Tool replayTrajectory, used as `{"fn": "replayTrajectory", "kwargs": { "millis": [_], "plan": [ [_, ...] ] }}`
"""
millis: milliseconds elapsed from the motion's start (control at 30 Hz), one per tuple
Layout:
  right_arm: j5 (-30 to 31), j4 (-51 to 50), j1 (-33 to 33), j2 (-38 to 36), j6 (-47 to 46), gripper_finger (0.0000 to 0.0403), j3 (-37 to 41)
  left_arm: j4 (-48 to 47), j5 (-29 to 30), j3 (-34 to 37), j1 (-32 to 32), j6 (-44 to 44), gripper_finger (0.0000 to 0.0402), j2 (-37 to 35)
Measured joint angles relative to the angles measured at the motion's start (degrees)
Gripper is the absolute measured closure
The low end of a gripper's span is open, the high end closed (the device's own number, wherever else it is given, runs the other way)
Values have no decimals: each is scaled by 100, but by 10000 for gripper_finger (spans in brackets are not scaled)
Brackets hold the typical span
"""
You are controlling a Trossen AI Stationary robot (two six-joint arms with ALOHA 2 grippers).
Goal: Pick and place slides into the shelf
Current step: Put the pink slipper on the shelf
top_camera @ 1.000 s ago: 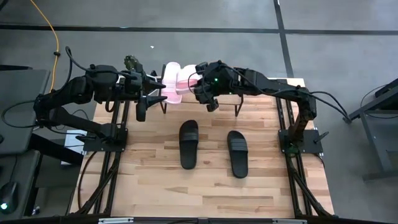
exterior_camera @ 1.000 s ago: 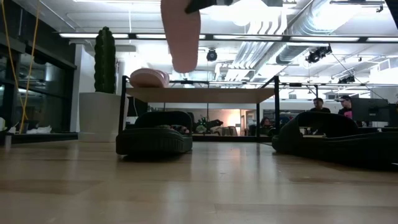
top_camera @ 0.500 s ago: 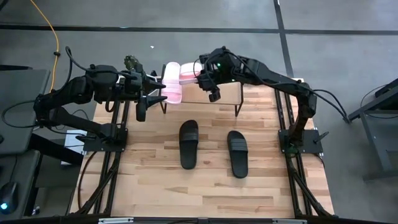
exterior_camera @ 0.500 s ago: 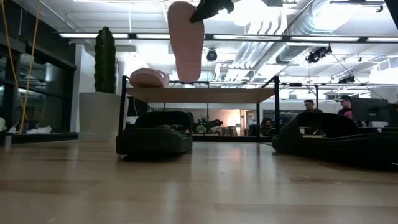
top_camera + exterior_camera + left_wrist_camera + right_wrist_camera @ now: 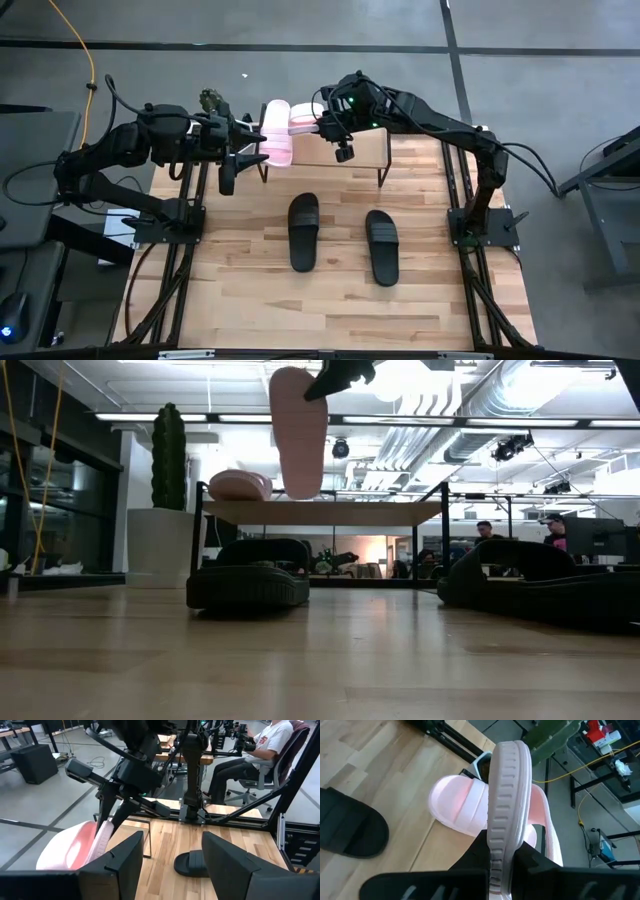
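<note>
A pale pink slide (image 5: 298,430) hangs in the air above the shelf (image 5: 320,512), with my right gripper (image 5: 318,125) shut on it. A second pink slide (image 5: 277,140) lies flat on the shelf's top board, near its left end. Two black slides (image 5: 303,231) (image 5: 381,246) rest sole down on the table in front of the shelf. My left gripper (image 5: 172,865) waits open at the shelf's left end, with nothing between its fingers. My right gripper pinches the sole of the pink slide at its upper end (image 5: 501,851) between its two fingers, one on each face, with the ribbed side edge (image 5: 507,795) showing between them. The fingers come from the table's right, slanting down. The slide hangs on edge, clear of the shelf.
A tall cactus (image 5: 168,455) in a white pot (image 5: 158,545) stands past the table's far left corner. Bare wooden table (image 5: 300,310) lies nearer than the black slides. People sit in the room beyond the table.
My right gripper has carried the pink slide toward the table's far edge, over the shelf, rolling its wrist. The slide has turned with it and hangs slightly lower, close above the shelf's top.
</note>
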State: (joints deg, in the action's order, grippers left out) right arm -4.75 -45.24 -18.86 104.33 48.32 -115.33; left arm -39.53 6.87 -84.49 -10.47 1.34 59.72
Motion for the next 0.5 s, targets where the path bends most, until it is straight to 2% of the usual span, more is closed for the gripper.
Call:
{"fn": "replayTrajectory", "kwargs": {
  "millis": [300,500],
  "plan": [
    [-5,430,-91,-35,-225,396,-2,0,0,0,-1,0,213,0],
    [1,269,-230,-74,-439,396,-364,0,0,0,1,0,213,0]
  ]
}}
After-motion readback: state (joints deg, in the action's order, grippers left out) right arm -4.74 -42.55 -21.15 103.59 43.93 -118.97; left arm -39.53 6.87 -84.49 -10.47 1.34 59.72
